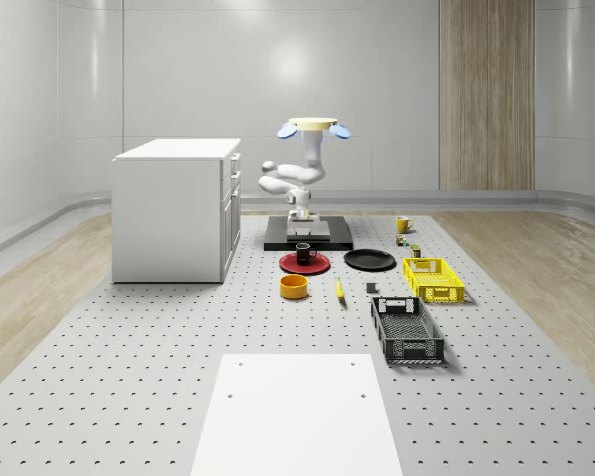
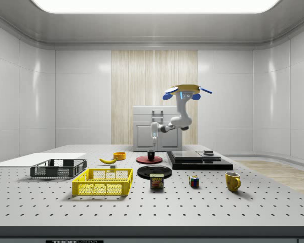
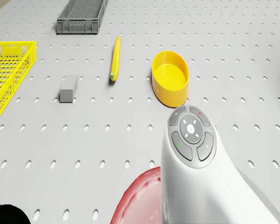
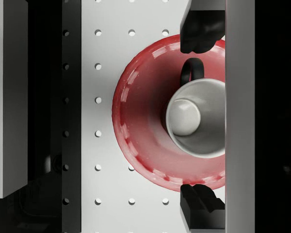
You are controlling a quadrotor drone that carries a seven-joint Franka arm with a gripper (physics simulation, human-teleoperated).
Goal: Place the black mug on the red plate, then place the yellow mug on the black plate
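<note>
The black mug (image 4: pixel 196 119) stands upright on the red plate (image 4: pixel 140 121), handle toward 12 o'clock in the wrist view. It sits off the plate's centre, toward 3 o'clock in that view. The first placement reads as complete.

The claw (image 4: pixel 200 119) hangs directly above the mug. Its fingers (image 4: pixel 201 29) stand wide apart at 12 and 6 o'clock of the mug, clear of rim and handle, holding nothing. In the whole-scene view the claw (image 1: pixel 301 211) sits above the mug (image 1: pixel 302 252) with open air between them.

The drone (image 1: pixel 312 127) hovers above the dark platform (image 1: pixel 332 238) at the tabletop's (image 1: pixel 129 347) far end, at 12 o'clock of the red plate (image 1: pixel 304 264).

The yellow mug (image 1: pixel 402 225) stands upright on the tabletop, well apart from the claw, at about 2 o'clock of the red plate in the whole-scene view. The black plate (image 1: pixel 369 260) lies just beside the red plate at 3 o'clock, between the two mugs.

The coming move likely turns on this offset: the claw must rise clear, then travel toward the yellow mug. A can (image 1: pixel 416 249) and a small cube (image 1: pixel 401 240) stand near that mug; the room above the black plate is open. The white cabinet (image 1: pixel 174 208) stands at 9 o'clock, away from this path.
</note>
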